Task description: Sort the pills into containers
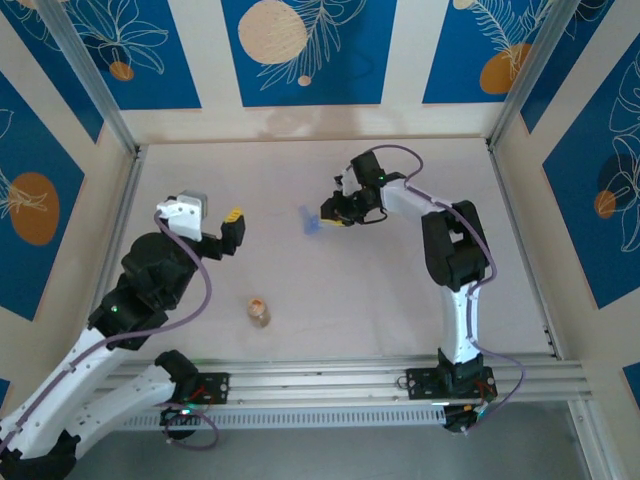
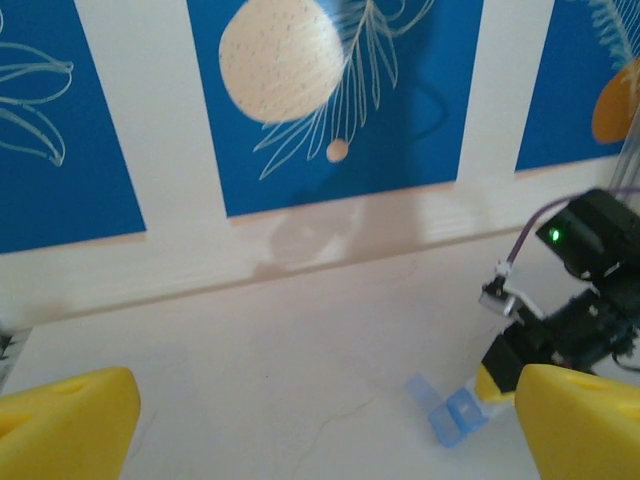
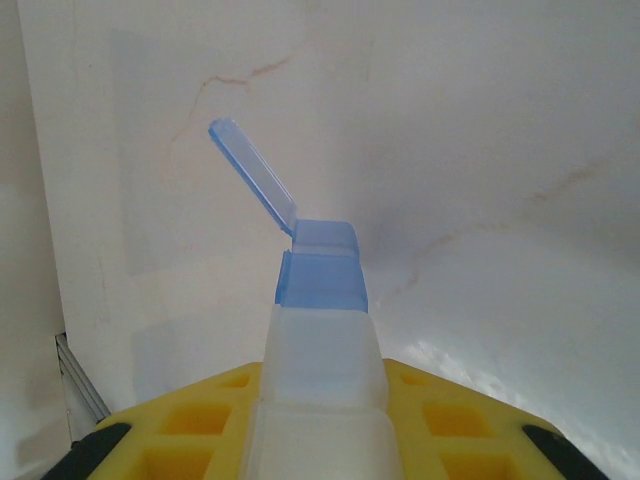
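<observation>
Pale table (image 1: 380,300) — right claw (image 1: 330,214) clamps pill box (image 1: 310,221).

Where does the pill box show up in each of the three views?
Top external: pill box mid-table, just left of the right gripper.
Left wrist: pill box lower right, at the right gripper's tip.
Right wrist: pill box centre, rising from the bottom edge, blue end farthest, one lid raised.
Shared landmark: the right gripper, shut on the box's clear end.

Open-lidded pill box (image 3: 322,300) in right tool (image 3: 322,425)
</observation>
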You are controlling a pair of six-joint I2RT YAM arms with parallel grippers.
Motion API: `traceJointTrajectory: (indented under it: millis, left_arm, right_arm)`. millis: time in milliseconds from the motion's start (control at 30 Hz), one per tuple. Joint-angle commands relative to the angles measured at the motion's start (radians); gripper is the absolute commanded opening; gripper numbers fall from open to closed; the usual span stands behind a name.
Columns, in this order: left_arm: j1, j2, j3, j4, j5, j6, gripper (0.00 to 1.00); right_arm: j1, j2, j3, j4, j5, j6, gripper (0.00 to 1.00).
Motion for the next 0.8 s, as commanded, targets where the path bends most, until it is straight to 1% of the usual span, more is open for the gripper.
traceJointTrajectory:
  millis: [0, 133, 233, 333, 433, 500, 600, 767]
  left_arm:
    - [0.001, 0.002, -0.004, -0.102, -0.003, 0.012, 0.97]
    - [0.002, 0.002, 0.018, -0.143, 0.023, 0.039, 0.98]
    - [0.001, -0.007, 0.015, -0.159, 0.026, 0.071, 0.99]
    - [0.001, -0.024, -0.010, -0.150, 0.009, 0.095, 0.99]
    - [0.002, -0.042, -0.034, -0.136, 0.001, 0.103, 0.99]
    - [0.002, -0.048, -0.040, -0.132, 0.001, 0.103, 1.00]
    - [0.001, -0.050, -0.038, -0.136, 0.001, 0.106, 1.00]
    - [0.000, -0.051, -0.039, -0.138, 0.001, 0.105, 1.00]
  right_arm:
    - [0.013, 0.035, 0.041, 0.002, -0.016, 0.037, 0.15]
    - [-0.004, 0.052, 0.043, -0.010, -0.049, 0.027, 0.19]
    - [-0.023, 0.062, 0.056, -0.063, -0.079, -0.011, 0.26]
    - [-0.043, 0.062, 0.053, -0.099, -0.075, -0.052, 0.32]
    - [-0.065, 0.066, 0.050, -0.109, -0.075, -0.069, 0.41]
    - [-0.072, 0.072, 0.067, -0.131, -0.061, -0.094, 0.47]
    - [-0.078, 0.078, 0.100, -0.170, -0.021, -0.136, 0.52]
    - [-0.079, 0.081, 0.157, -0.241, 0.090, -0.192, 0.55]
